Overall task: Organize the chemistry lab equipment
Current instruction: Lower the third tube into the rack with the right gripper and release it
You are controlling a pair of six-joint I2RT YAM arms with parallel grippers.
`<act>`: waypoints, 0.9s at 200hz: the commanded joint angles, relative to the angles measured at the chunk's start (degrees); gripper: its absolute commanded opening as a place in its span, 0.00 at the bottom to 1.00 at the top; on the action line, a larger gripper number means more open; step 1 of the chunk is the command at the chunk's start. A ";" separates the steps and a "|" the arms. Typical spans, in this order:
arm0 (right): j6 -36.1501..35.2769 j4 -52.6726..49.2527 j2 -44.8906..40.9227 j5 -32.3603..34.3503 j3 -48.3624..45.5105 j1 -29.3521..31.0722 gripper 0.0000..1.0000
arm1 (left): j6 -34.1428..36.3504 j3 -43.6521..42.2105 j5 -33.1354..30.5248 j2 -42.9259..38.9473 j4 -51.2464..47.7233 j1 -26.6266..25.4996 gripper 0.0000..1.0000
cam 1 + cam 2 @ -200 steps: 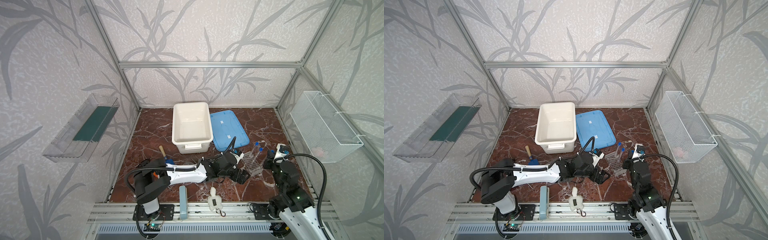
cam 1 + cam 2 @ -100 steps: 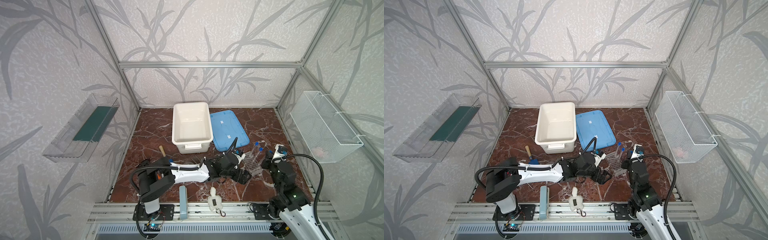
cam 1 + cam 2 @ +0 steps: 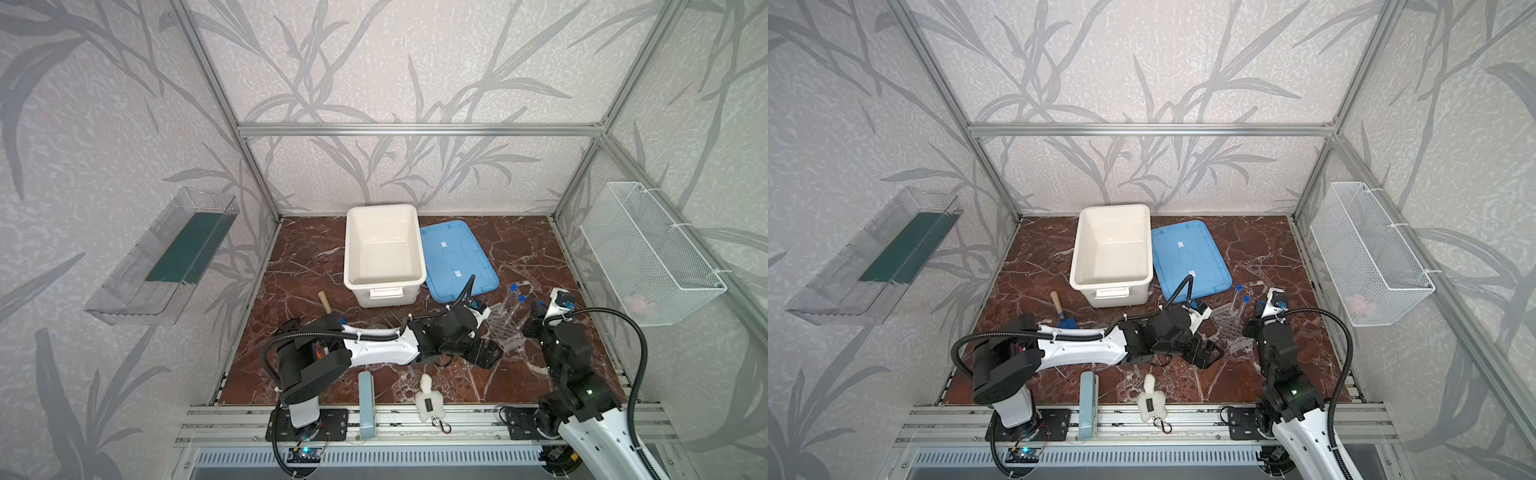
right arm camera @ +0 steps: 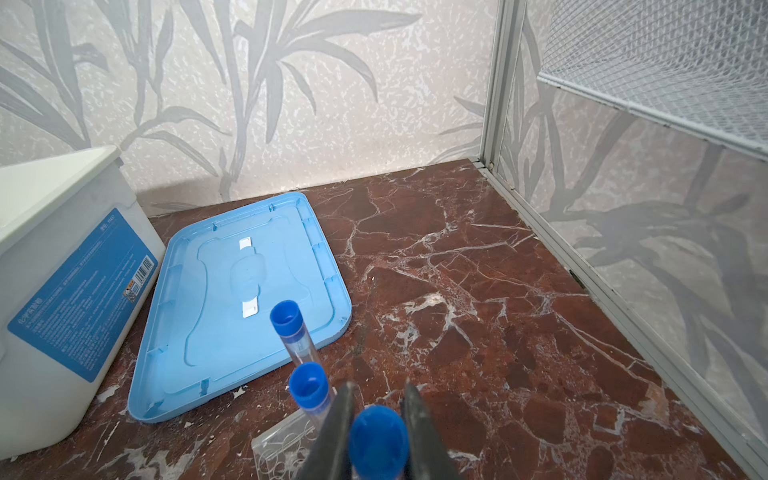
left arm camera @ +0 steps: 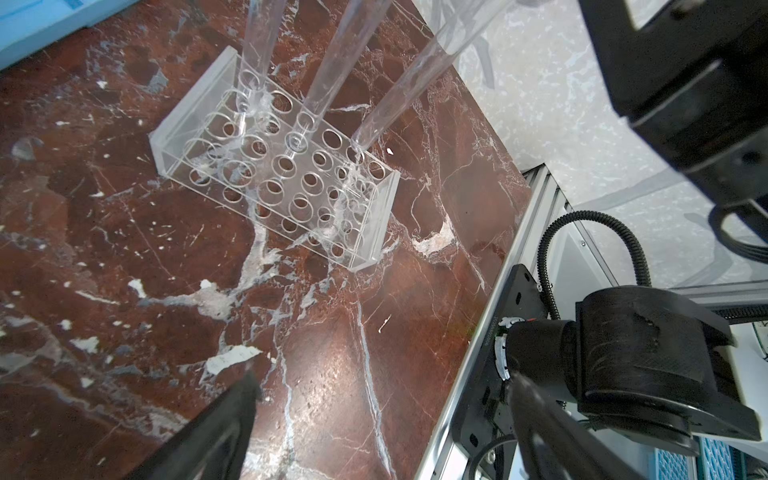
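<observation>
Both arms pair white shells with black joint housings. A black corrugated cable (image 3: 1000, 333) runs along the left arm (image 3: 382, 353); a second cable (image 3: 642, 361) loops over the right arm (image 3: 569, 345), which shows a small green light (image 3: 589, 391). The left claw (image 5: 382, 382) and the right claw (image 4: 379, 388) have dark matte fingers.

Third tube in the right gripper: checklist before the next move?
1. Right gripper shut on third tube: ok, fingers flank its top.
2. Third tube's tip at a hole of the rack: ok, it meets an edge-row hole in the left wrist view.
3. Tip seated to the bottom: cannot tell.
4. Two other tubes standing in the rack: ok.
5. Left gripper open, apart from the rack: ok.
6. Rack flat on the table: ok.
</observation>
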 commanded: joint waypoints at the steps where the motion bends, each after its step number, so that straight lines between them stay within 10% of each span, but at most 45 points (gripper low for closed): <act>1: 1.15 -0.55 -0.31 -0.16 -0.12 0.11 0.22 | -0.32 1.24 0.08 0.41 1.08 0.27 0.96; 180: -1.50 -2.60 1.56 -2.19 -0.24 0.11 0.34 | -1.11 -1.39 -0.56 -0.76 2.79 0.82 0.96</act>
